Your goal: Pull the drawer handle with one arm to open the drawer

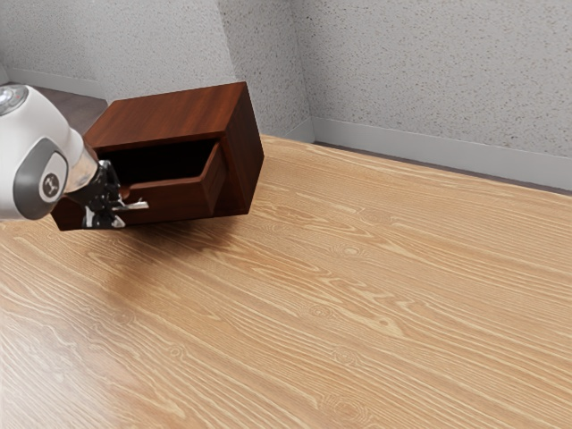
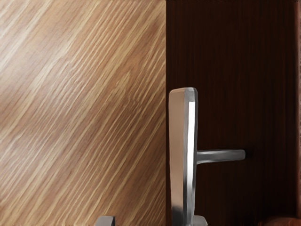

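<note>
A dark brown wooden cabinet [image 1: 174,121] stands on the wooden surface at the exterior view's upper left. Its drawer [image 1: 179,197] is pulled partway out, and the dark inside shows from above. A silver bar handle [image 1: 134,206] sticks out from the drawer front. My black gripper [image 1: 112,214] is at this handle. In the wrist view the handle [image 2: 183,155] stands off the dark drawer front [image 2: 235,84] on a short post. It lies between my fingertips [image 2: 106,220], close against one and apart from the other. The gripper [image 2: 153,221] is open.
The light wooden surface [image 1: 357,304] spreads wide to the exterior view's right and front. Grey speckled walls [image 1: 429,63] with a pale skirting board stand behind the cabinet. My white arm [image 1: 31,156] comes in at the left edge.
</note>
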Available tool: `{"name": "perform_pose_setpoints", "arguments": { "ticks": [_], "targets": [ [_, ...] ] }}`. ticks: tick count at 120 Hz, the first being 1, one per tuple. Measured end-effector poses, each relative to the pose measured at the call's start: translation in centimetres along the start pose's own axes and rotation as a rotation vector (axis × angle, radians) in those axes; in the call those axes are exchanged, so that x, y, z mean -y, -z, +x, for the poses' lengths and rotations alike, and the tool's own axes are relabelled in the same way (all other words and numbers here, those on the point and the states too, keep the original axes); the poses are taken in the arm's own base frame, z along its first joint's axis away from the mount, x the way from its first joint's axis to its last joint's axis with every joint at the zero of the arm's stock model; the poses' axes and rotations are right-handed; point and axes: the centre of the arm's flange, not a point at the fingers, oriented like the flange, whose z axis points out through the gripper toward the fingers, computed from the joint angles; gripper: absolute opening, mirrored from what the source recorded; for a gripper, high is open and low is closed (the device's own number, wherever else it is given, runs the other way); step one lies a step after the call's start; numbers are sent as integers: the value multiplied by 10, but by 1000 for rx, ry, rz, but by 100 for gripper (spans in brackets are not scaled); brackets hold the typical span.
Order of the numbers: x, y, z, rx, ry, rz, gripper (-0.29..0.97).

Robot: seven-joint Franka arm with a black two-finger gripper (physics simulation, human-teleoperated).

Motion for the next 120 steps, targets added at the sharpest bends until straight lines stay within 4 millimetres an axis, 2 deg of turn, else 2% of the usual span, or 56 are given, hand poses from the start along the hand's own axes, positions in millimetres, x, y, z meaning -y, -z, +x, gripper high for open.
{"name": "perform_pose_setpoints", "arguments": {
  "ticks": [50, 102, 120],
  "targets": [
    [14, 8, 1, -2, 4, 4, 12],
    [13, 15, 1, -6, -2, -8, 15],
    [7, 33, -3, -4, -12, -43, 16]
  ]
}}
